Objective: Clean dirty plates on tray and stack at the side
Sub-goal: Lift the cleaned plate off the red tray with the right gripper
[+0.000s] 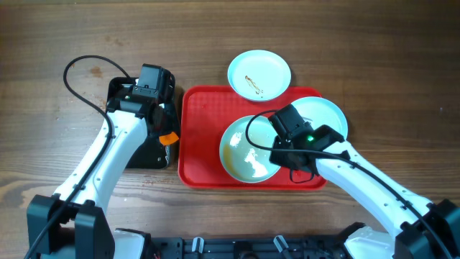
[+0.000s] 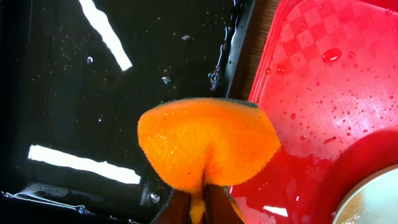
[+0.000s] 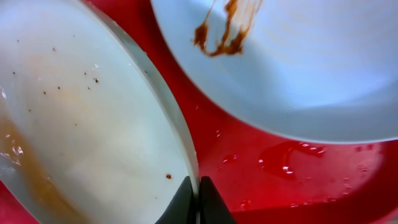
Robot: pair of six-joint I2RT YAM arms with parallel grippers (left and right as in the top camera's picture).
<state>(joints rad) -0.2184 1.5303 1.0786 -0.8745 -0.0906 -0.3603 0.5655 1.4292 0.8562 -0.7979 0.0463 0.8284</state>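
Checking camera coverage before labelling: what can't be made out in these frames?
Overhead: right-hand plate partly hidden under the right arm.
Overhead: right gripper fingertips hidden by its own wrist.
Overhead: black tray mostly covered by the left arm.
Right wrist: gripped plate and smeared plate cut off by frame edges.
Left wrist: one plate, cut off at the bottom-right corner.

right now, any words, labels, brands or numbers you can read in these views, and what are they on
None: no view shows any readable text.
The plates, red tray, orange sponge and black tray carry no print or labels.
The green light on the right wrist is only a lamp, not a sign.
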